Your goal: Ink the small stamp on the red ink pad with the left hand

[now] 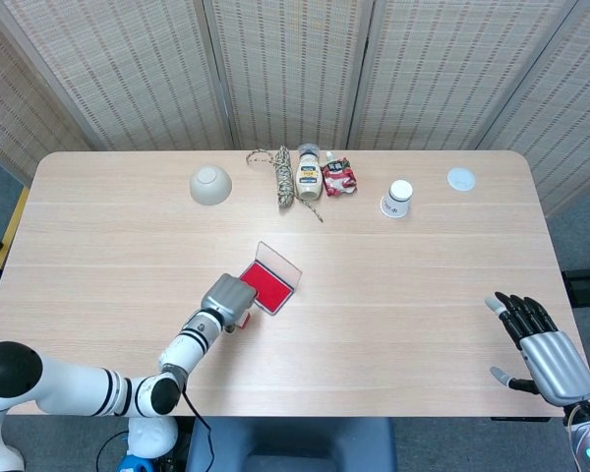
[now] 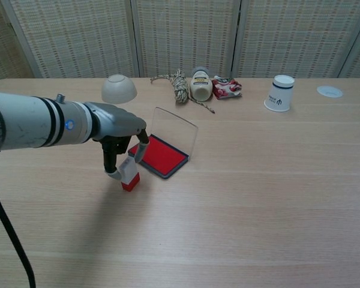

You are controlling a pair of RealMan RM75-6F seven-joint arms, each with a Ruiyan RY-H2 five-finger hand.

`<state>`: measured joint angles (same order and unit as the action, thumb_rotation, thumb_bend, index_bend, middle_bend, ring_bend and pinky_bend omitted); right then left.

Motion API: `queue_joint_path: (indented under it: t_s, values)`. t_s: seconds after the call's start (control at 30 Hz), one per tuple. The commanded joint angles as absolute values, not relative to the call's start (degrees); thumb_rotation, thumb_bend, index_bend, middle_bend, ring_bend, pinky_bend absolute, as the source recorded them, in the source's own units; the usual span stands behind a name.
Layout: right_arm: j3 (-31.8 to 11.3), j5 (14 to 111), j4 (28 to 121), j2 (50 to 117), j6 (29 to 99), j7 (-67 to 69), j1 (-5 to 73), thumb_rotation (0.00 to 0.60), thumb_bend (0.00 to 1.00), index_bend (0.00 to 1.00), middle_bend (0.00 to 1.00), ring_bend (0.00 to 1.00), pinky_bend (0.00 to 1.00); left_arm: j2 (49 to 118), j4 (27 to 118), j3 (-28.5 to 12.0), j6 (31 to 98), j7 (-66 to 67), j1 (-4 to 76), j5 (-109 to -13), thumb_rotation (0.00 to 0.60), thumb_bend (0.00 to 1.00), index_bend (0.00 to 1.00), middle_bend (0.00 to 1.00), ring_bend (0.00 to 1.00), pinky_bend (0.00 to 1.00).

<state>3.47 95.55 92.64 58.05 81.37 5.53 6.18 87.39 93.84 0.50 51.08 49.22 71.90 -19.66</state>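
The left arm (image 2: 30,123) fills the near left of the chest view, its left hand (image 2: 117,129) held palm-down over the table (image 2: 258,198). Its fingers (image 2: 110,162) curl downward and pinch the small stamp (image 2: 130,174), which stands upright with its red base on the wood, directly under the hand. Just beside the stamp, toward the table's middle, lies the red ink pad (image 2: 161,155), its clear lid (image 2: 174,129) standing open on the far side. Stamp and pad are close but apart; the stamp is on the table, not on the pad.

Farther back along the far edge sit an overturned bowl (image 1: 210,184), a coil of rope (image 1: 281,175), a bottle (image 1: 309,173) on its side, a red packet (image 1: 340,177), a paper cup (image 1: 400,194) and a small white lid (image 1: 461,178).

The right hand (image 1: 541,346) is held above the near right edge, fingers spread, holding nothing.
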Motion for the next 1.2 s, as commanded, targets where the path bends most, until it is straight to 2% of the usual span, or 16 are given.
queue_joint_path:
  t_s: [0.03,0.33,0.63,1.0,1.2]
  values:
    - [3.4,95.5,92.6,58.1,81.3,5.5,6.2,0.600,0.19,0.00,0.00,0.00,0.00,87.5,93.4,0.6,50.8,48.9,71.9,-19.6,0.600,0.26,0.46,1.00,0.90,0.84]
    - [3.3,95.2,92.6,58.2,81.0,5.3,6.4,0.600,0.19,0.00,0.00,0.00,0.00,87.9,93.0,0.8,50.1,48.3,72.2,-19.4,0.600,0.26,0.51,1.00,0.90,0.84]
    - [3.3,95.3,92.7,58.2,81.0,5.1,6.4,0.600,0.19,0.00,0.00,0.00,0.00,87.4,94.2,0.7,50.7,47.9,72.5,-18.7,0.600,0.27,0.60,1.00,0.92,0.84]
    - [3.5,95.6,92.7,58.3,81.1,5.1,6.4,0.600,0.19,0.00,0.00,0.00,0.00,84.0,97.6,0.4,51.8,47.5,73.0,-17.1,0.600,0.46,0.78,1.00,0.96,0.89]
    - [3.6,96.0,92.7,57.9,81.5,5.9,6.4,0.600,0.19,0.00,0.00,0.00,0.00,82.2,99.7,-0.4,55.2,49.5,74.5,-16.8,0.600,0.50,0.83,1.00,0.98,0.90]
